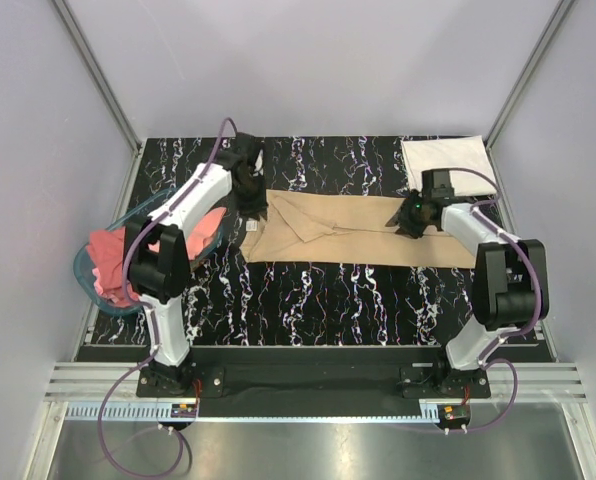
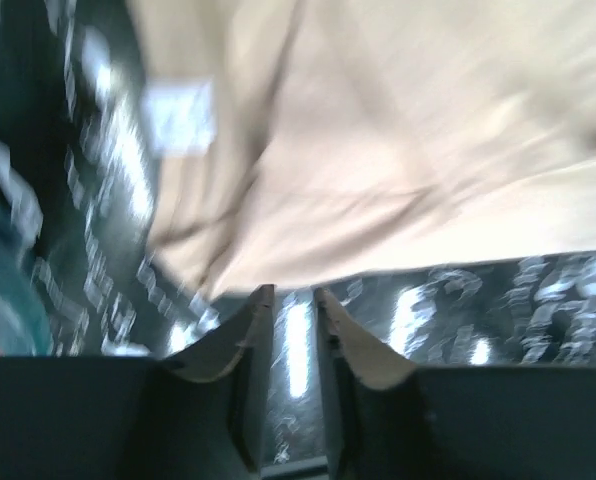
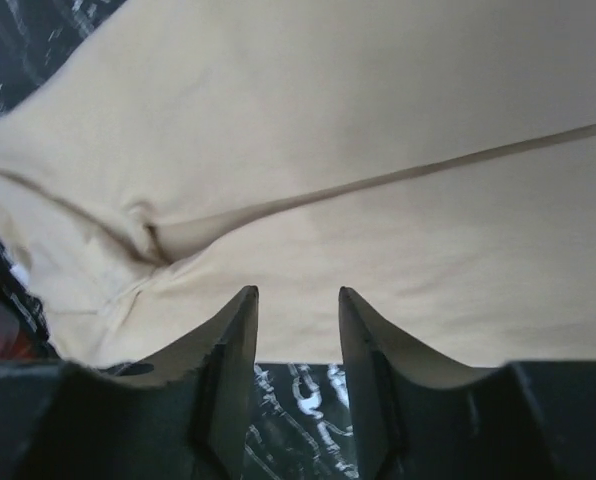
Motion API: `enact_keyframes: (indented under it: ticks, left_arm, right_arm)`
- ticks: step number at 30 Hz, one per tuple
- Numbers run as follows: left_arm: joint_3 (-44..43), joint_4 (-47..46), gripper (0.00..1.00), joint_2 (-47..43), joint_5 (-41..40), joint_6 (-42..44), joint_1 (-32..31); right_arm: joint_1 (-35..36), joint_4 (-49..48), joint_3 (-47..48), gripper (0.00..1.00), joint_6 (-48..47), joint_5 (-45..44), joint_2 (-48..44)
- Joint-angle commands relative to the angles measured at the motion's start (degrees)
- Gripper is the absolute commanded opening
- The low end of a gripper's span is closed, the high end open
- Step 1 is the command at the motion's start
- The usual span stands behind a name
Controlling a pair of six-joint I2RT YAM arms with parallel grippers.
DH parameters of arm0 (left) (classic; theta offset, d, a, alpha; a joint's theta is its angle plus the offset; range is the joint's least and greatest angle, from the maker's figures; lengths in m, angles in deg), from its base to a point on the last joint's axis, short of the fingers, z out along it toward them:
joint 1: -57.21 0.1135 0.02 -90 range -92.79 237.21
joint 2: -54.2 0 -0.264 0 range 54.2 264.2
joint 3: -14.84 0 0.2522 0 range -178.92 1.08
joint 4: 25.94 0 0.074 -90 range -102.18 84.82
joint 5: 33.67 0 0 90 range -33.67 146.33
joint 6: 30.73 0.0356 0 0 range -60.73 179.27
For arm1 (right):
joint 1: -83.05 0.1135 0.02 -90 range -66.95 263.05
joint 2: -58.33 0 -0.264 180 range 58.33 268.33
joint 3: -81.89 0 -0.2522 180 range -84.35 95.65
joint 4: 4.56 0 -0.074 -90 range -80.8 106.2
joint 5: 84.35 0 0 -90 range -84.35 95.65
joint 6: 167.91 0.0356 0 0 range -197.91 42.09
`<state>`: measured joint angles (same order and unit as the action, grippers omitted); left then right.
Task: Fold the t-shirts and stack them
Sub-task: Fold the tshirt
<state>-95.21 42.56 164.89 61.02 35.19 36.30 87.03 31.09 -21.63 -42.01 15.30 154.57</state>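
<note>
A tan t-shirt (image 1: 363,232) lies folded into a long strip across the black marbled mat (image 1: 308,295), with its white neck label (image 1: 249,227) at the left end. My left gripper (image 1: 252,198) hovers at the strip's far left corner. In the left wrist view the left gripper (image 2: 293,292) is open by a narrow gap, with only mat between its fingers and the tan t-shirt (image 2: 398,130) just beyond. My right gripper (image 1: 412,216) sits over the strip's far right part. In the right wrist view the right gripper (image 3: 298,292) is open and empty at the tan t-shirt's (image 3: 328,120) edge.
A folded white t-shirt (image 1: 444,158) lies at the back right corner. A translucent blue basket (image 1: 86,272) holding pink and red t-shirts (image 1: 113,252) stands at the mat's left edge, under the left arm. Grey walls close in the back and sides.
</note>
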Motion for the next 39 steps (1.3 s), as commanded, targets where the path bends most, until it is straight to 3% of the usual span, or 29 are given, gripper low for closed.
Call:
enact_keyframes:
  ticks: [1,5,11,18,39]
  left_arm:
    - [-10.3,-1.7,0.31,6.0,9.0,1.8,3.1]
    - [-23.7,-1.5,0.35,15.1,14.5,3.1,4.8]
    - [-31.7,-1.6,0.38,23.8,19.3,5.7,7.3]
    - [-31.6,-3.5,0.42,27.8,23.1,5.1,7.8]
    - [-31.5,-8.2,0.45,32.0,20.9,3.9,7.9]
  right_arm:
    - [6.0,-2.3,2.4,0.46,6.7,3.1,-0.5]
    - [13.1,-4.5,3.5,0.47,18.4,0.3,1.4]
    - [19.3,-8.9,5.3,0.47,32.0,-2.3,5.2]
    - [22.9,-8.7,11.4,0.47,36.1,-3.8,11.0]
    - [25.4,-8.9,13.4,0.48,37.6,-4.0,16.0]
